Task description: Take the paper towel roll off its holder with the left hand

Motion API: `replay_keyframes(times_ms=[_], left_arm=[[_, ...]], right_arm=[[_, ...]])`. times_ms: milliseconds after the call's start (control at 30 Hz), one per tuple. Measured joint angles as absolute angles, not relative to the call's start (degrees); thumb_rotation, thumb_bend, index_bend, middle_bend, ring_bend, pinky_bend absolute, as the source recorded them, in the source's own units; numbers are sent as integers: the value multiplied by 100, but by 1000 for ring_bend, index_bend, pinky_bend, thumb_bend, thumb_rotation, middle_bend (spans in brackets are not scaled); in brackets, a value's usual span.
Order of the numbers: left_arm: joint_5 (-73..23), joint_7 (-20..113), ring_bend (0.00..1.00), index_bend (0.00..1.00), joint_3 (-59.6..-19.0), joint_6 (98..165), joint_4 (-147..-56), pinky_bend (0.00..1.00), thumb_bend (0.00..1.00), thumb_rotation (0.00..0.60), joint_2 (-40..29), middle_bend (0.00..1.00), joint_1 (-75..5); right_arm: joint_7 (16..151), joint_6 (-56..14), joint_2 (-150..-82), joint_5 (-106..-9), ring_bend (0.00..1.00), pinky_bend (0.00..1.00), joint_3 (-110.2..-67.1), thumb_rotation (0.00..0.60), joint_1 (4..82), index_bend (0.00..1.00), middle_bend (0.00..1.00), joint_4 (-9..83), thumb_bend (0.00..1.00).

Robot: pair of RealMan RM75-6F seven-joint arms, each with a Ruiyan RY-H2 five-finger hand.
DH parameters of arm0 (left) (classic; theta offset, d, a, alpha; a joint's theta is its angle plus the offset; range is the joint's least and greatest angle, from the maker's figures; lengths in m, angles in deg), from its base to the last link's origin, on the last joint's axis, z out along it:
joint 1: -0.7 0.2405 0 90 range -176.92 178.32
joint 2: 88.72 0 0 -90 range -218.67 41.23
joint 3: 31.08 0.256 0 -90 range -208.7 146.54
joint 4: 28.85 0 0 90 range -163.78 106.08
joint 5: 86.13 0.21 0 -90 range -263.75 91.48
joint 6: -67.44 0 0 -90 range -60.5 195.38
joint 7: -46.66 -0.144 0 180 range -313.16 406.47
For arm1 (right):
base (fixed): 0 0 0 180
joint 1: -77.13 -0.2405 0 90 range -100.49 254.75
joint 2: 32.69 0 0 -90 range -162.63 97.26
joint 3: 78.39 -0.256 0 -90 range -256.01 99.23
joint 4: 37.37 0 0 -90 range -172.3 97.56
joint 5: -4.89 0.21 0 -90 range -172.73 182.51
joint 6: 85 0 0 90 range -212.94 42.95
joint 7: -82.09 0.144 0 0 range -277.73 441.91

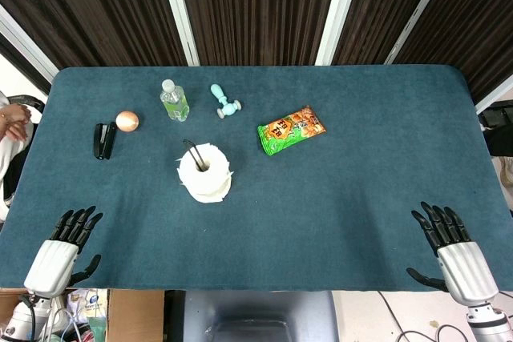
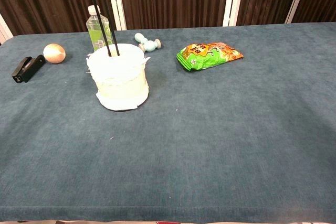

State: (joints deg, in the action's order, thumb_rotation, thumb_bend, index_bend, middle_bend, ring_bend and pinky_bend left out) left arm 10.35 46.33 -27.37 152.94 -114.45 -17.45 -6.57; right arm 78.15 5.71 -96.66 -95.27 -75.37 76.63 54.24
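Observation:
A white paper towel roll (image 1: pixel 205 172) (image 2: pixel 121 78) stands upright on the blue table, left of centre, threaded on a thin black wire holder (image 1: pixel 195 154) (image 2: pixel 103 18) whose loop rises above the roll. My left hand (image 1: pixel 64 246) hovers over the near left table edge, fingers spread, holding nothing, well short of the roll. My right hand (image 1: pixel 450 242) hovers over the near right edge, fingers apart and empty. Neither hand shows in the chest view.
Behind the roll stand a small water bottle (image 1: pixel 173 100) (image 2: pixel 97 27) and a pale teal dumbbell-like toy (image 1: pixel 225 101) (image 2: pixel 146 43). A tan ball (image 1: pixel 127 121) (image 2: pixel 54 53) and a black stapler (image 1: pixel 104 140) (image 2: pixel 27 68) lie at the far left. A green-orange snack bag (image 1: pixel 290 130) (image 2: pixel 208 55) lies right of the roll.

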Motion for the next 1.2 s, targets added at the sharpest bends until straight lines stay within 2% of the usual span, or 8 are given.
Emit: replay_keyframes(times_ms=[133,300,433,567,833,1200], left_arm=[[1109,5123,0,0,-2782,15353,-11333,0,361,600,-1662,0,-726],[1140,6523,0,0,-2935,15403,-11027,0,363,600,-1330,0,-933],[1011,7826,0,0,-3161,15323,-10785,0,361,600,-810,0,-1191],[478,8748,0,0,-3572,14806,-10644,0,359,600,-101,0,-1611],[-605,8757,0,0,-4373,13697,-10037,0,358,600,1018,0,-2462],[-1133,8126,0,0,-4710,13140,-10011,0,357,600,1511,0,-2944]], right_arm=[[7806,570,-9664,-9524,0,0,-7532,600,7668,0,0,5420,100],[7824,503,-9661,-9439,0,0,-7551,600,7649,0,0,5428,100],[7826,376,-9649,-9293,0,0,-7595,600,7608,0,0,5468,99],[7860,299,-9618,-9190,0,0,-7633,600,7571,0,0,5516,99],[8120,302,-9521,-9136,0,0,-7657,600,7553,0,0,5520,100],[8471,369,-9410,-9130,0,0,-7678,600,7545,0,0,5473,99]])
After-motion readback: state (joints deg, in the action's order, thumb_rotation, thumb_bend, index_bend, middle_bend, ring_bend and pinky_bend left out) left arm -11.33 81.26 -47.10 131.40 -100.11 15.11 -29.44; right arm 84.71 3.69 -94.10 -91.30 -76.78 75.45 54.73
